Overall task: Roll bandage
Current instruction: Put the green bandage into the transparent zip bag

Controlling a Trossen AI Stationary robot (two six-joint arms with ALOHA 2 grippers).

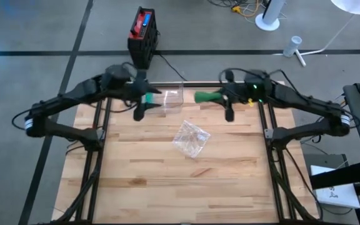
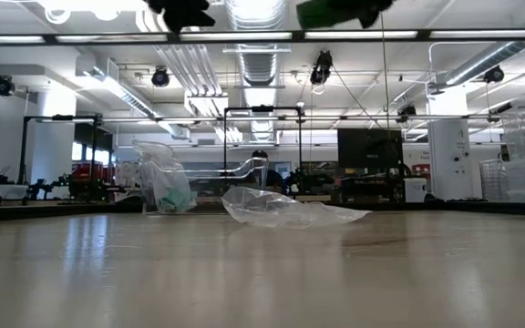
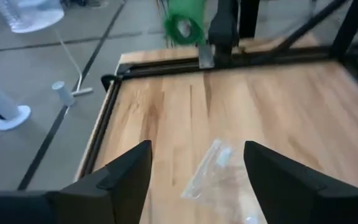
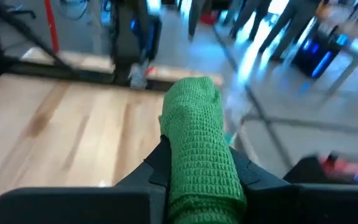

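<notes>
Aloft over the far edge of the surface, right gripper clenched on the green bandage roll, held clear, likely for winding; left gripper released, facing it, crumpled plastic wrapper discarded mid-surface.

No legible text, label, brand, number or sign anywhere.
</notes>
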